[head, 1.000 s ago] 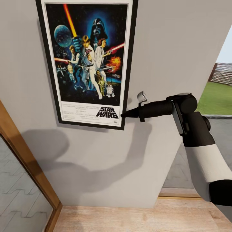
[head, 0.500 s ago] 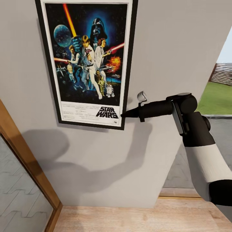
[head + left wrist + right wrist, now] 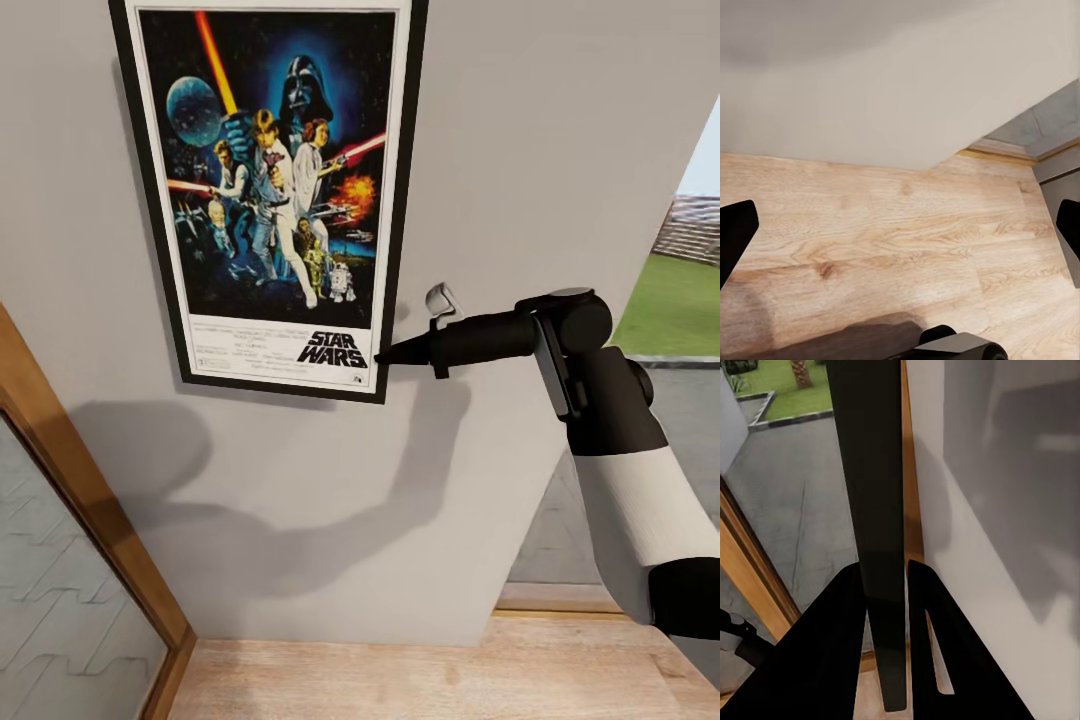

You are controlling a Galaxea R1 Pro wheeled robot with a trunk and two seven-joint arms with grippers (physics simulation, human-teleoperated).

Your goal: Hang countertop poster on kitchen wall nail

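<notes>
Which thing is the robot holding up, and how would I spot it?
Look at the plain grey wall ahead. Flat against it is an upright rectangular film poster with a thin black frame, its lower right edge pinched by the right pincer. It alone is colourful, with "STAR WARS" printed at the bottom.

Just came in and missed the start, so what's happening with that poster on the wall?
The robot's right end effector is shut on the lower right edge of the black-framed Star Wars poster, holding it flat against the grey wall. The right wrist view shows the frame's thin dark edge pinched between the two fingers. No nail can be made out, so whether the poster already hangs is unclear. The left end effector is open, pointing down over the pale wooden floor.
</notes>
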